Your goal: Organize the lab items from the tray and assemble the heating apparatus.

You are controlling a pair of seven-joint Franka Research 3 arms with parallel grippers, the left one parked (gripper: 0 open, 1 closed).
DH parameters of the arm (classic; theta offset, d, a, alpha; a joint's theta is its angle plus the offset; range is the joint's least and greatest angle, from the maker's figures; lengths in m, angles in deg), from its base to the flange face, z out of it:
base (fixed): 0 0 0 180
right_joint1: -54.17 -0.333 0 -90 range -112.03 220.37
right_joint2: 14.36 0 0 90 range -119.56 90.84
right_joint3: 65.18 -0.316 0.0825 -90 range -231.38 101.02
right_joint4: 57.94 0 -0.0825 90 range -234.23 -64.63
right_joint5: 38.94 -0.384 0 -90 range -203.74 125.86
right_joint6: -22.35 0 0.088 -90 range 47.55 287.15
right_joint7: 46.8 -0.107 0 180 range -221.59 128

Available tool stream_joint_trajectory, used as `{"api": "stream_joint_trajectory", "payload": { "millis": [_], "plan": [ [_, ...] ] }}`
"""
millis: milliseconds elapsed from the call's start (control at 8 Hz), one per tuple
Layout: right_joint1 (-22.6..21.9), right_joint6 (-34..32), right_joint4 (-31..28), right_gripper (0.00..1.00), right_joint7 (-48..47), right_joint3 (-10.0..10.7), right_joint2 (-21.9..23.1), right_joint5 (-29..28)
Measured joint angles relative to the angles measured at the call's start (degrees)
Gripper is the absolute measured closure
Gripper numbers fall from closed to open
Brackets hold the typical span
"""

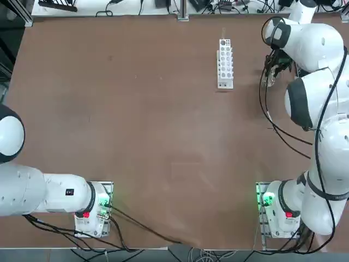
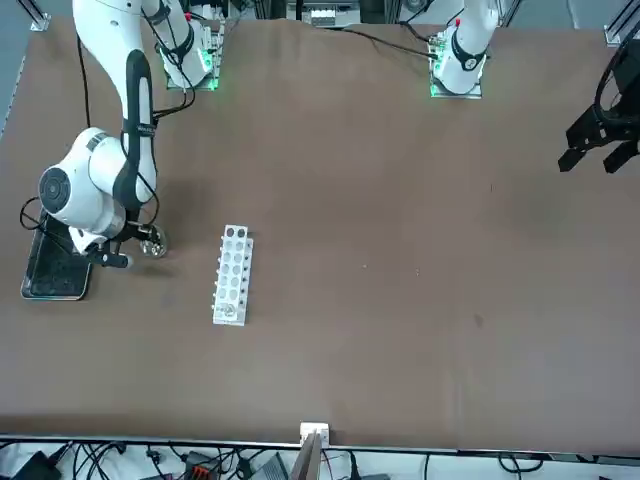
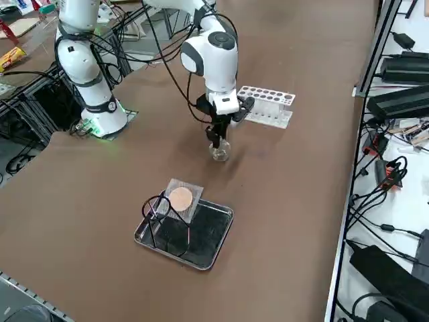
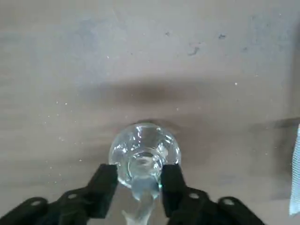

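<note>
Shows the right gripper (image 3: 216, 137) pointing straight down over a small glass piece (image 3: 219, 153) on the brown table (image 3: 301, 201), low enough to bracket its neck. Catches the clear round bulb (image 4: 145, 145) from the wrist, set between the two black tips of the gripper (image 4: 139, 180). Cannot tell whether that is a hold or a release. Places the glass piece well apart from the metal tray (image 3: 214, 255), between it and the white test-tube rack (image 3: 265, 106). Leaves the black wire stand (image 3: 157, 208) in the tray, with the grey mesh square (image 3: 181, 199) and its tan disc at the tray's end nearer the gripper, up against the stand.
</note>
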Motion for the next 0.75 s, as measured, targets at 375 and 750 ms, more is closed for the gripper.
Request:
{"api": "stream_joint_trajectory", "payload": {
  "millis": [375, 750],
  "plan": [
    [0.12, -2.28, 4.17, 0.0, 0.09, 0.4, 0.07, 0.0],
    [4.95, -11.35, 15.48, 0.0, 0.36, 1.5, 0.16, 0.06]
  ]
}}
